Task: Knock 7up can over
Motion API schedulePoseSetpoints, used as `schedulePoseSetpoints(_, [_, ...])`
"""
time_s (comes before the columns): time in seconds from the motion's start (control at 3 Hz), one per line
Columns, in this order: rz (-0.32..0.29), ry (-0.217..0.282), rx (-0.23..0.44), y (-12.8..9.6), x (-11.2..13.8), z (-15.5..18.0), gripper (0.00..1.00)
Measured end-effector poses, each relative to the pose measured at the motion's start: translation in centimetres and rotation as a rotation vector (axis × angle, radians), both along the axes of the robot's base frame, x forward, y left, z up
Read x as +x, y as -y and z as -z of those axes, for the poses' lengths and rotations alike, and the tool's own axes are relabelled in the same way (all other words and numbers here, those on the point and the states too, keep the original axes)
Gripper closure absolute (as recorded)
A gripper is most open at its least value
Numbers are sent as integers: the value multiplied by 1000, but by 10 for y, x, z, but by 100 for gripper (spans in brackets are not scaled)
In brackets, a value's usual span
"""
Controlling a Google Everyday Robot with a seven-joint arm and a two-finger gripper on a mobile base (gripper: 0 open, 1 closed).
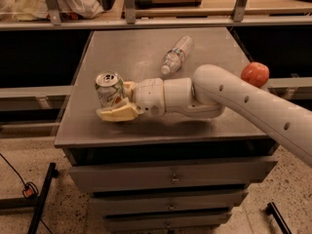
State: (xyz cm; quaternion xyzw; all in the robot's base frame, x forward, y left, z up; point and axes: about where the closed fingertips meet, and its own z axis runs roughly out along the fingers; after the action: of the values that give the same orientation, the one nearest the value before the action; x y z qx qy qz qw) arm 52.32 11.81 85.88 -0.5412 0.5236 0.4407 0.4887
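Pale 7up can (109, 87) upright, btm hidden behind gripper (116, 103).

7up can (108, 88): pale whitish-green, green lettering, red spot, silver top. End effector (118, 103), touching the can's right side: cream-yellow. Arm (243, 101): white. Surface (122, 48): dull grey. Bottle (176, 55): clear. Round object (254, 74): orange-red.

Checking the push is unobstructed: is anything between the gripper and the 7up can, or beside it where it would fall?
Nothing visible. The gripper sits right against the upright can; the table left of it holds nothing. The bottle lies farther back.
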Motion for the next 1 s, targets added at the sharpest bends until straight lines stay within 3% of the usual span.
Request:
schedulePoseSetpoints(0.33, [0, 44, -108, 9, 9, -24, 100])
schedulePoseSetpoints(0.67, [25, 113, -319, 19, 22, -42, 100])
schedulePoseSetpoints(1.0, [59, 146, -549, 23, 25, -48, 100])
